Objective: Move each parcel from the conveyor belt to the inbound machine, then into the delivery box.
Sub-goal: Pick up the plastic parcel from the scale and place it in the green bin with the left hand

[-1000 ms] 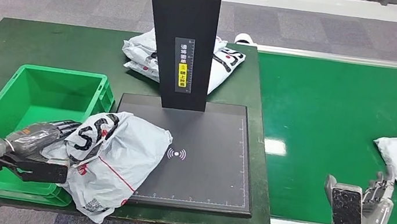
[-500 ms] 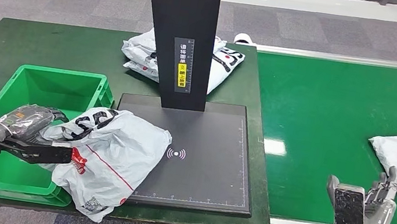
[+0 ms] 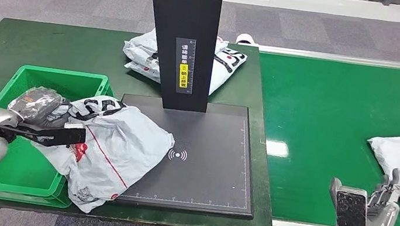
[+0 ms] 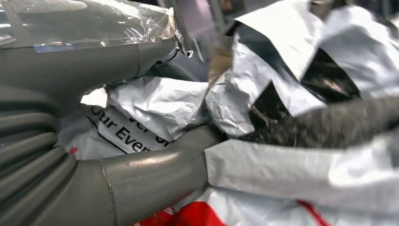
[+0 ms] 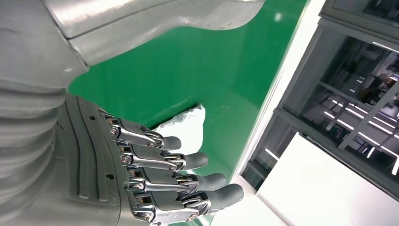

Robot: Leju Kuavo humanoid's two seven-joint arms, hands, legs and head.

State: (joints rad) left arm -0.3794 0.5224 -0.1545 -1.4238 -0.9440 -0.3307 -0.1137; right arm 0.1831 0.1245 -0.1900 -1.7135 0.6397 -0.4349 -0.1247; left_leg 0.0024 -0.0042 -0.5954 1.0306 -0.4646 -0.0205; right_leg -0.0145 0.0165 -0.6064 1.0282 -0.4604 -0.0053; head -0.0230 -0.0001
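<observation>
The parcel (image 3: 116, 148) is silver-grey with black lettering and red marks. The delivery box (image 3: 24, 168) and conveyor belt (image 3: 332, 120) are green.

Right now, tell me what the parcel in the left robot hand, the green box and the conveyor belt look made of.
Parcel: thin grey plastic film, apparently a poly mailer; it creases, sags and shines faintly, gripped by the left robot hand.
Green box: rigid moulded plastic, judging by its ribbed rim and even colour.
Conveyor belt: smooth green sheet, probably PVC or rubber; a glossy light reflection shows on it.
</observation>
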